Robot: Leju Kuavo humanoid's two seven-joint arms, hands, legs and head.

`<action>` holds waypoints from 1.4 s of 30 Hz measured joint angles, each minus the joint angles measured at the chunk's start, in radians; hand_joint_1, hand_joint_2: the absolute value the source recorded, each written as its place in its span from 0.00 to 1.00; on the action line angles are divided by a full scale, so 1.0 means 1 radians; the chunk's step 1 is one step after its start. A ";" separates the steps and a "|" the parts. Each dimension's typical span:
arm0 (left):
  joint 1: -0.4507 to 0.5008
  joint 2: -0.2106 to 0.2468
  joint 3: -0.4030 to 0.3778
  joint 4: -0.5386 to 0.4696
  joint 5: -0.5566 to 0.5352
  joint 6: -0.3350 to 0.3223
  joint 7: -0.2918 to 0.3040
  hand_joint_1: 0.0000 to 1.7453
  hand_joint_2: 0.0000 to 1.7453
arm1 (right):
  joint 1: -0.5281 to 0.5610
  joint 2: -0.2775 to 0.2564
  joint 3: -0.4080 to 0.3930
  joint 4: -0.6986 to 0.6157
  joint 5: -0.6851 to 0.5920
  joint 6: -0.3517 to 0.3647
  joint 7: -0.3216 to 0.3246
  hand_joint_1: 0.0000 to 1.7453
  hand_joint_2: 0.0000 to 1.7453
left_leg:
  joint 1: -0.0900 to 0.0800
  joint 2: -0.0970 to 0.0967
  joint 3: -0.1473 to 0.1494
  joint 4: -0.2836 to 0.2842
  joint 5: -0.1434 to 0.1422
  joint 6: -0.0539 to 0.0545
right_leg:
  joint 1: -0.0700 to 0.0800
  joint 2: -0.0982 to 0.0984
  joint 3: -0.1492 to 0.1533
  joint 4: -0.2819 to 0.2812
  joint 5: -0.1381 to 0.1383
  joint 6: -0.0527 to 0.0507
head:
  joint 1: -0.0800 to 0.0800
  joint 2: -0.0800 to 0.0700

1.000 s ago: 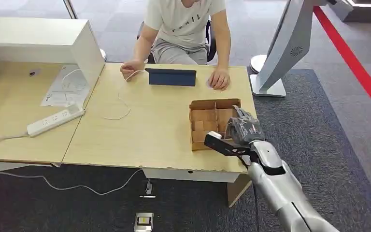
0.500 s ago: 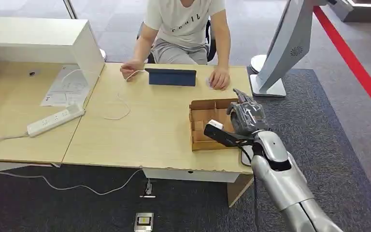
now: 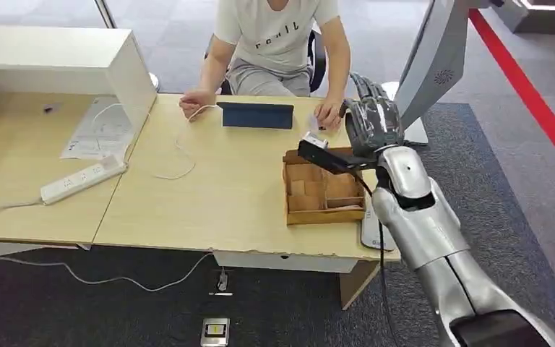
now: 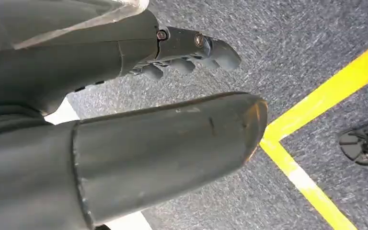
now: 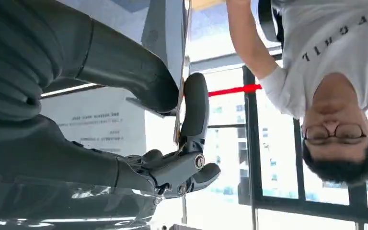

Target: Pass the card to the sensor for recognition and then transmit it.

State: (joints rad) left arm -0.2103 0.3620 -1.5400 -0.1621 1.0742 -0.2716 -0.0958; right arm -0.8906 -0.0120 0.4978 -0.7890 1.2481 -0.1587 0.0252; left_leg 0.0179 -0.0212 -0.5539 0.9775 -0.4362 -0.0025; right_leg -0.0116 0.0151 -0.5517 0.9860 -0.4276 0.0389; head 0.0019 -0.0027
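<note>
1. Since a second ago, the right hand (image 3: pixel 371 121) has risen from the near edge of the cardboard box (image 3: pixel 323 189) to above the box's far edge, and it now hangs close to the seated person's hand (image 3: pixel 327 113) on the table.
2. From the right wrist, a thin card (image 5: pixel 181 72) shows edge-on, pinched between the thick thumb (image 5: pixel 127 62) and a dark finger (image 5: pixel 194 108); the right hand therefore grips the card.
3. From the head camera the card itself is too small to make out; the hand's back faces the camera, fingers pointing toward twelve o'clock.
4. That cardboard box, divided into compartments, sits on the wooden table (image 3: pixel 217 181) at about five o'clock from the dark blue tablet stand (image 3: pixel 256 115).
5. At twelve o'clock from the table's middle sits the person (image 3: pixel 278 43) in a white shirt, both hands on the far edge of the table.
6. A white power strip (image 3: pixel 83 179) lies at nine o'clock on the neighbouring table, with papers (image 3: pixel 100 130) behind it.
7. A tall grey kiosk (image 3: pixel 433 65) stands at about one o'clock, just beyond the right hand.
8. The left hand (image 4: pixel 124 96) hangs over grey carpet with a yellow line (image 4: pixel 316 124); it holds nothing, its fingers loosely curled and apart from the thumb.
</note>
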 joint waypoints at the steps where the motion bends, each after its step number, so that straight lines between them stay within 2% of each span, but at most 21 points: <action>1: 0.001 0.000 0.000 0.000 0.000 -0.001 0.000 0.00 0.00 | -0.018 0.011 0.002 0.027 0.007 -0.009 0.005 1.00 1.00 | 0.000 0.000 0.000 0.000 0.000 0.000 | 0.000 0.000 0.000 0.000 0.000 0.000 | 0.000 0.000; 6: 0.002 -0.003 -0.002 0.000 0.014 -0.006 0.021 0.00 0.00 | -0.060 0.050 0.014 0.133 0.029 -0.028 0.027 1.00 1.00 | 0.000 0.000 -0.001 0.000 0.000 0.000 | 0.000 0.000 0.000 0.000 0.000 0.000 | 0.000 0.000; 10: 0.001 -0.005 -0.002 0.000 0.033 -0.007 0.050 0.00 0.00 | -0.075 0.082 0.020 0.192 0.051 -0.034 0.042 1.00 1.00 | 0.000 0.000 -0.001 0.000 0.000 0.000 | 0.000 0.000 -0.001 0.000 0.000 0.000 | 0.000 0.000; 16: 0.002 -0.011 -0.002 0.000 0.042 -0.004 0.064 0.00 0.00 | -0.092 0.119 0.031 0.258 0.066 -0.033 0.053 1.00 1.00 | 0.000 0.000 -0.001 0.000 0.000 0.000 | 0.000 0.000 0.000 0.000 0.000 0.000 | 0.000 0.000; 31: 0.004 -0.014 -0.002 0.000 0.028 -0.007 0.059 0.00 0.00 | -0.114 0.135 0.046 0.338 0.069 -0.035 0.047 1.00 1.00 | 0.000 0.000 -0.001 0.000 0.000 0.000 | 0.000 0.000 -0.001 0.000 0.000 0.000 | 0.000 0.000; 32: 0.004 -0.014 -0.002 0.000 0.028 -0.007 0.060 0.00 0.00 | -0.115 0.135 0.047 0.341 0.069 -0.035 0.046 0.69 1.00 | 0.000 0.000 -0.001 0.000 0.000 0.000 | 0.000 0.000 -0.001 0.000 0.000 0.000 | 0.000 0.000; 33: 0.004 -0.014 -0.002 0.000 0.029 -0.007 0.060 0.00 0.00 | -0.115 0.135 0.047 0.343 0.070 -0.036 0.046 0.00 1.00 | 0.000 0.000 -0.001 0.000 0.000 0.000 | 0.000 0.000 -0.001 0.000 0.000 0.000 | 0.000 0.000; 34: 0.004 -0.017 -0.002 0.000 0.031 -0.007 0.068 0.00 0.00 | -0.117 0.134 0.048 0.359 0.074 -0.041 0.047 0.00 0.00 | 0.000 0.000 -0.001 0.000 0.000 0.000 | 0.000 0.000 -0.001 0.000 0.000 0.000 | 0.000 0.000; 35: 0.004 -0.019 -0.002 0.000 0.031 -0.007 0.076 0.00 0.00 | -0.119 0.131 0.050 0.369 0.082 -0.045 0.029 0.00 0.00 | 0.000 0.000 -0.001 0.000 0.000 0.000 | 0.000 0.000 -0.001 0.000 0.000 0.000 | 0.000 0.000; 37: 0.004 -0.020 -0.002 0.000 0.032 -0.008 0.082 0.00 0.00 | -0.121 0.128 0.052 0.378 0.090 -0.032 0.036 0.00 0.00 | 0.000 0.000 0.000 0.000 0.000 0.000 | 0.000 0.000 -0.001 0.000 0.000 0.000 | 0.000 0.000; 42: 0.006 -0.023 -0.002 0.000 0.033 -0.005 0.082 0.00 0.00 | -0.125 0.110 0.057 0.391 0.100 -0.062 0.027 0.00 0.00 | 0.000 0.000 -0.001 0.000 0.000 0.000 | 0.000 0.000 -0.001 0.000 0.000 0.000 | 0.000 0.000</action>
State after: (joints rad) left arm -0.2041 0.3388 -1.5419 -0.1625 1.1074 -0.2766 -0.0134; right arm -1.0159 0.0980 0.5551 -0.3982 1.3478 -0.2209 0.0519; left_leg 0.0178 -0.0208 -0.5544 0.9775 -0.4363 -0.0026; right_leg -0.0116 0.0151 -0.5527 0.9857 -0.4276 0.0388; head 0.0019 -0.0027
